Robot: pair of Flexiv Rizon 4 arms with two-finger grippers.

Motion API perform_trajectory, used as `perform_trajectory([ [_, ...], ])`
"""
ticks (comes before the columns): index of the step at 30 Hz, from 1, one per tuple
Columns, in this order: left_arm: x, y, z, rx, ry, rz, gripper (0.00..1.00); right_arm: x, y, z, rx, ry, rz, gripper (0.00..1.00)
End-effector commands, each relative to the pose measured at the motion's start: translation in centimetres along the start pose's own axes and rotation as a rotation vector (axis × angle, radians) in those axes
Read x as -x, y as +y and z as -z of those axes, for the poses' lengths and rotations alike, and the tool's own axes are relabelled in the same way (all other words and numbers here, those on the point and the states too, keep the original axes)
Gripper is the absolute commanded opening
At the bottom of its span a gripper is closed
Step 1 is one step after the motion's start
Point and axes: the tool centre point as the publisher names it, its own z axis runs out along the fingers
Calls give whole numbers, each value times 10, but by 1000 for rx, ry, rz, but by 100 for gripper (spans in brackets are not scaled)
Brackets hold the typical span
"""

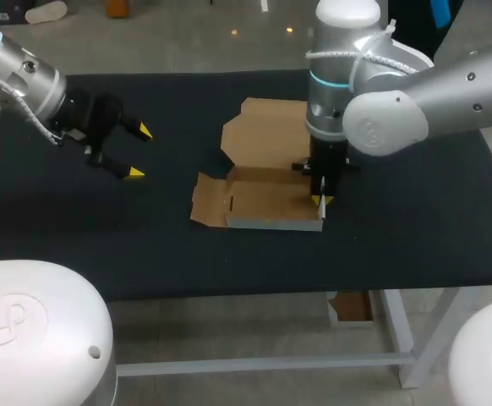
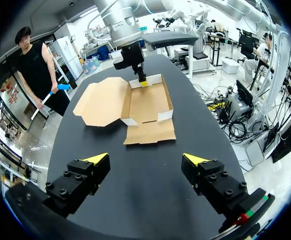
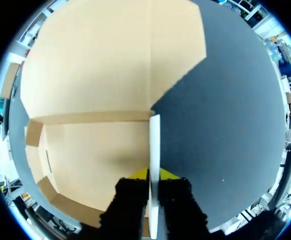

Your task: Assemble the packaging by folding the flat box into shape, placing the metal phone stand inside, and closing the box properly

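Black desk (image 1: 415,241): the left arm (image 1: 26,72) hangs over its left part, jaws wide apart, gripping nothing. Half-folded cardboard box (image 1: 263,196) lies mid-desk, lid flap (image 1: 267,131) flat behind it. Right arm (image 1: 432,101) stands over it, jaws clamped on the box's right wall.

The box (image 1: 263,199) is tan cardboard inside with white outer walls, the table (image 1: 415,220) black, the fingers (image 1: 133,172) yellow-tipped.

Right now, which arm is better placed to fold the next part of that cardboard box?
The left, probably. The right gripper is shut on the side wall of the box, which stands upright. The left gripper hangs open above the table, well apart from the box.
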Motion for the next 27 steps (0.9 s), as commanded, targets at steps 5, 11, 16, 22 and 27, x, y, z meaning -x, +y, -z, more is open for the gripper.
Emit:
perform_trajectory([
  [5, 0, 0, 1, 2, 4, 0, 100, 1, -1, -3, 49, -2, -22, 13],
  [11, 0, 0, 1, 2, 4, 0, 100, 1, -2, -5, 66, -6, -39, 13],
  [16, 0, 0, 1, 2, 4, 0, 100, 0, -2, -5, 77, -8, -44, 9],
  [22, 0, 0, 1, 2, 4, 0, 100, -4, -3, -4, 110, 8, -8, 0],
  [27, 0, 0, 1, 2, 4, 0, 100, -6, -2, 0, 147, 38, 45, 0],
])
